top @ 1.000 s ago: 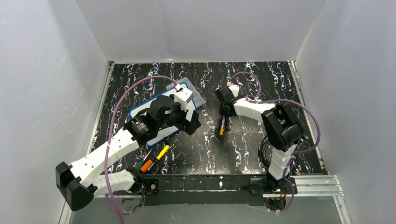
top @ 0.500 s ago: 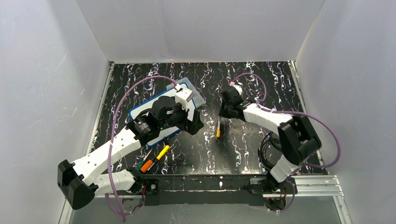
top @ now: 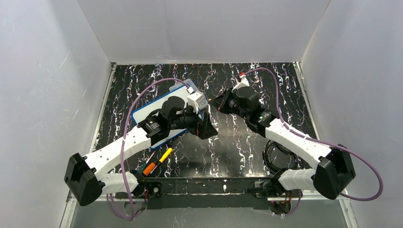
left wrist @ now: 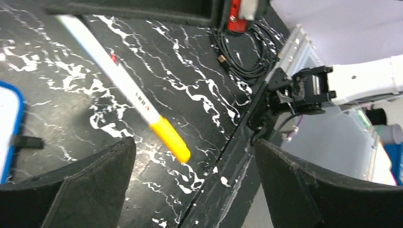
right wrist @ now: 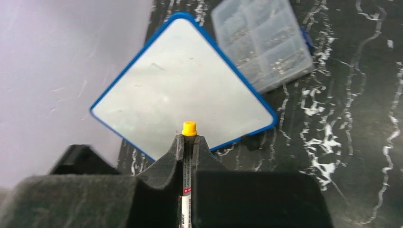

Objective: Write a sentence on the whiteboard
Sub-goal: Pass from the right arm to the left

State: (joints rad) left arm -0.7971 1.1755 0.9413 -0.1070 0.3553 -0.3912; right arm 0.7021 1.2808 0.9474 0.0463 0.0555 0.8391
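**Marker clamped, board plain**

Whiteboard (right wrist: 180,90): flat, glossy white, thin blue rim, rounded corners, lying on the black, white-veined table (right wrist: 332,118).
Clear plastic compartment box (right wrist: 261,40), rectangular, sits just beside the whiteboard's far right corner. Its cells hold small pieces, too fine to identify.
Right gripper (right wrist: 189,142): clamped on a white-barrelled marker (right wrist: 189,128), yellow cap toward the table's near edge.
Left gripper (left wrist: 194,152): fingers wide apart, off the whiteboard's near right edge.
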